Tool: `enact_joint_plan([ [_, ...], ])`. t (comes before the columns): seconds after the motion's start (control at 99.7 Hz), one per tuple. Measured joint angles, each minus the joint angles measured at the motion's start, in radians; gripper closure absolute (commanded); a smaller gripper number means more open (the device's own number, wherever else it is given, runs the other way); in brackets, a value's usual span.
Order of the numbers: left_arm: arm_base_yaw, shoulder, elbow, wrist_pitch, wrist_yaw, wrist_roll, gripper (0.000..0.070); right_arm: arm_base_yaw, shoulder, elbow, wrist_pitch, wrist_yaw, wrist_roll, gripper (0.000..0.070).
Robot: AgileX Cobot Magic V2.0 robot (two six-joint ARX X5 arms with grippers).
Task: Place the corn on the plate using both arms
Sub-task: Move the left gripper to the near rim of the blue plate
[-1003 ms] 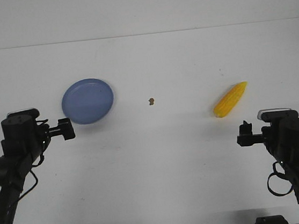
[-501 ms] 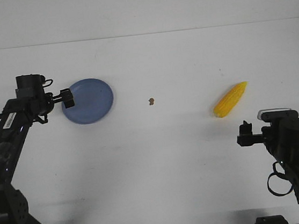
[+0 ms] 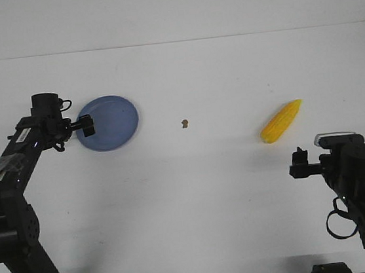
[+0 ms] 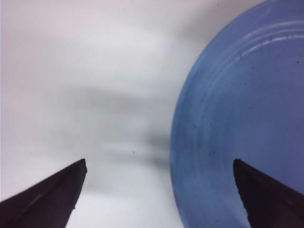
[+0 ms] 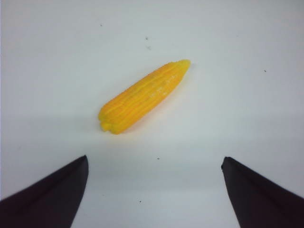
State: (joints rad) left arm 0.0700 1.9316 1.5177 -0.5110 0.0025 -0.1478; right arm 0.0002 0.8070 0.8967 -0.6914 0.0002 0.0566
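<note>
My left tool (image 3: 87, 125), spread at the plate's (image 3: 111, 121) left rim, may shove it; my right tool (image 3: 297, 161), spread, waits near the corn (image 3: 281, 121).

1. No words or numbers could be read on anything.
2. The left arm (image 3: 14, 155) had small white stickers on it, but their print was too tiny and blurry to read.
3. The plate (image 3: 111, 121) and the corn (image 3: 281, 121) had no writing on them.
</note>
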Motion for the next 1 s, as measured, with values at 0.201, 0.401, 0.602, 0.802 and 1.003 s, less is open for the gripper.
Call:
enact_joint_plan([
  [0.201, 0.000, 0.001, 0.000, 0.017, 0.000, 0.000, 0.0069, 0.000, 0.000, 0.000, 0.000, 0.000, 0.000, 0.0105],
  [0.401, 0.000, 0.023, 0.000, 0.018, 0.002, 0.000, 0.0069, 0.000, 0.000, 0.000, 0.000, 0.000, 0.000, 0.0105],
  [0.602, 0.000, 0.049, 0.001, 0.016, 0.004, 0.000, 0.0184, 0.000, 0.000, 0.000, 0.000, 0.000, 0.000, 0.0105],
  [0.802, -0.002, 0.050, 0.004, 0.020, 0.018, -0.001, 0.0687, 0.000, 0.000, 0.000, 0.000, 0.000, 0.000, 0.0105],
  [1.003, 0.006, 0.050, 0.008, 0.029, 0.073, -0.005, 0.0691, 0.000, 0.000, 0.000, 0.000, 0.000, 0.000, 0.0105],
])
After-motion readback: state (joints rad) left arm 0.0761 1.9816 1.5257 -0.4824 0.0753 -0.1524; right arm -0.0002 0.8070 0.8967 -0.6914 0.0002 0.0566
